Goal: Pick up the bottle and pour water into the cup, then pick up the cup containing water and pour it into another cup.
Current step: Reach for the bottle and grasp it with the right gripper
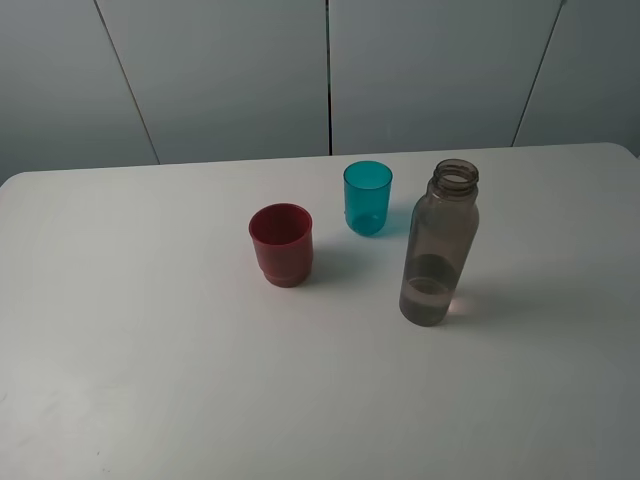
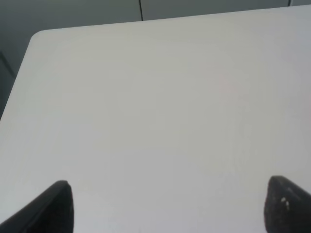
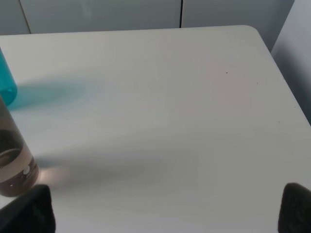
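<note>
The smoky grey-brown bottle (image 1: 440,244) stands upright and uncapped right of the table's centre, with a little water at its bottom. The translucent teal cup (image 1: 368,197) stands upright behind and to the left of it. The opaque red cup (image 1: 281,244) stands upright further left. Neither gripper shows in the high view. My left gripper (image 2: 167,206) is open over bare table, with only its dark fingertips (image 2: 56,208) showing. My right gripper (image 3: 167,208) is open; the bottle's base (image 3: 13,160) and the teal cup's edge (image 3: 7,85) sit at the side of the right wrist view.
The white table (image 1: 150,380) has rounded far corners and ends near a grey panelled wall (image 1: 230,70). In the right wrist view the table's right edge (image 3: 286,87) runs close by.
</note>
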### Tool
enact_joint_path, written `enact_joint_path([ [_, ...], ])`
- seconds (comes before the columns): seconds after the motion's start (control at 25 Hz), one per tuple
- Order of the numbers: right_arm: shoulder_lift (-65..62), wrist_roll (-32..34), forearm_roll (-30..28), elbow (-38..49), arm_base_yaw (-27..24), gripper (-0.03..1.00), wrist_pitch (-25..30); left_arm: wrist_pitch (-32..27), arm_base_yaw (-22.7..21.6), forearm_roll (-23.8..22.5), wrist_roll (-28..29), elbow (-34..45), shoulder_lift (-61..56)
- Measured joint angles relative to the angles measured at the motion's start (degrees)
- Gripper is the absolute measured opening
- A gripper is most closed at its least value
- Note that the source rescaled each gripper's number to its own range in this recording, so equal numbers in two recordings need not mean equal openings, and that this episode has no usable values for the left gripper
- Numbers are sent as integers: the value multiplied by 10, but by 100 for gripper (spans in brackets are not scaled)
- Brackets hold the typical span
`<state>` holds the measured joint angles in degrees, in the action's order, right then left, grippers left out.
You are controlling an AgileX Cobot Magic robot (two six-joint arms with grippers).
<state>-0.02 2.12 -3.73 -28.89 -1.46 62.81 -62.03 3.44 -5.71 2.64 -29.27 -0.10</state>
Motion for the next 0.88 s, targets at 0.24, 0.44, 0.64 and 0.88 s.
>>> enact_joint_path([
  [0.24,0,0,0,0,0,100,0,0,0,0,0,0,0],
  [0.44,0,0,0,0,0,100,0,0,0,0,0,0,0],
  [0.64,0,0,0,0,0,100,0,0,0,0,-1,0,0],
  [0.88,0,0,0,0,0,100,0,0,0,0,-1,0,0],
])
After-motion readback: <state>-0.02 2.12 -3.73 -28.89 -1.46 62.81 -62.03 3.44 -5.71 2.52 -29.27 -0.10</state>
